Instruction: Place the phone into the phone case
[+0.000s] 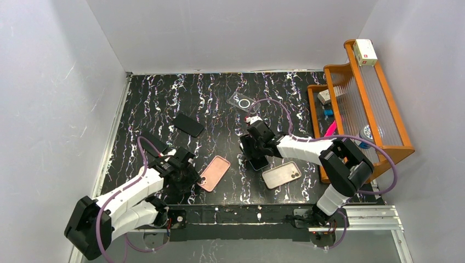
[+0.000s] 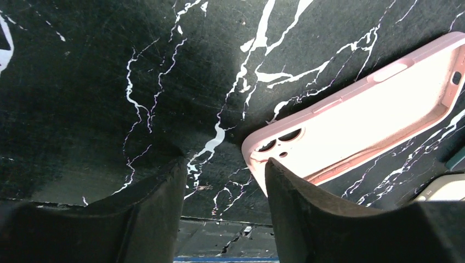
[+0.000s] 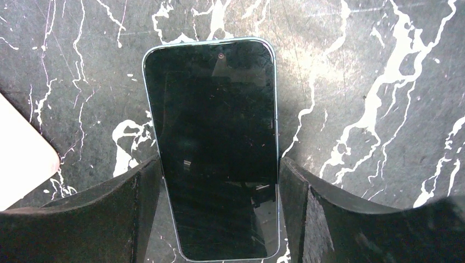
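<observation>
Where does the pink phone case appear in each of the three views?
Top external: pink phone case, lower centre, left of the middle.
Left wrist: right half, slanting up to the right edge.
Right wrist: uncertain; only a pale corner at the left edge.
Shared landmark: the black marbled tabletop.
</observation>
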Action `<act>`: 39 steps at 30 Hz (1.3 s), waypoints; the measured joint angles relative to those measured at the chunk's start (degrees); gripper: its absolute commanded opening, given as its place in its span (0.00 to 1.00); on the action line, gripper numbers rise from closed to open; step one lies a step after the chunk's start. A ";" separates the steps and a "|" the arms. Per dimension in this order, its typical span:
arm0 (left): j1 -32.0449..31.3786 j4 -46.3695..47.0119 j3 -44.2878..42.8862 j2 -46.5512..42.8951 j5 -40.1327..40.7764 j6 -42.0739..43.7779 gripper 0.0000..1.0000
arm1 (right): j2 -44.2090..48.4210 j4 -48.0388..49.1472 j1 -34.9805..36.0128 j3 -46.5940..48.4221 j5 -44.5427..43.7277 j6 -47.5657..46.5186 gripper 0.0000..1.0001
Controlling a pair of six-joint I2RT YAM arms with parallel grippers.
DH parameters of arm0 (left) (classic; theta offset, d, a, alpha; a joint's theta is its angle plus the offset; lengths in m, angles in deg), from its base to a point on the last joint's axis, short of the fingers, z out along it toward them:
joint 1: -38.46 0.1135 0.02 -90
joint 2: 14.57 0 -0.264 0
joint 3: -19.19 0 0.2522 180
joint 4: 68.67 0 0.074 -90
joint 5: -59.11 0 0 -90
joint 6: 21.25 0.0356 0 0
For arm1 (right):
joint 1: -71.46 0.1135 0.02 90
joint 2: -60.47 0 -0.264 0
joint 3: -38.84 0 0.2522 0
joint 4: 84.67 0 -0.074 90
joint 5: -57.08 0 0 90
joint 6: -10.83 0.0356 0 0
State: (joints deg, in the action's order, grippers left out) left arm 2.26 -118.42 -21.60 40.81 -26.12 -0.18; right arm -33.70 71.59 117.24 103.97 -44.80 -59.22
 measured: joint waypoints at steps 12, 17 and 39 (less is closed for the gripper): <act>0.00 7.13 -1.16 6.32 -0.55 3.04 0.15 | 2.19 2.03 0.00 -2.69 0.09 2.97 0.63; -0.04 9.11 -2.23 8.87 0.52 9.16 0.00 | 3.41 3.37 0.00 -4.31 0.46 3.98 0.63; -0.17 13.27 -17.55 28.04 -2.69 52.54 0.00 | 12.61 4.04 0.00 -11.02 1.57 4.46 0.59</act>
State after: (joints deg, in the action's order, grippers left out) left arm 2.08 -105.15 -39.15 68.85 -28.81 52.37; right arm -21.09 75.63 117.24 92.96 -43.23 -54.76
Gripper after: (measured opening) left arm 0.021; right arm 0.794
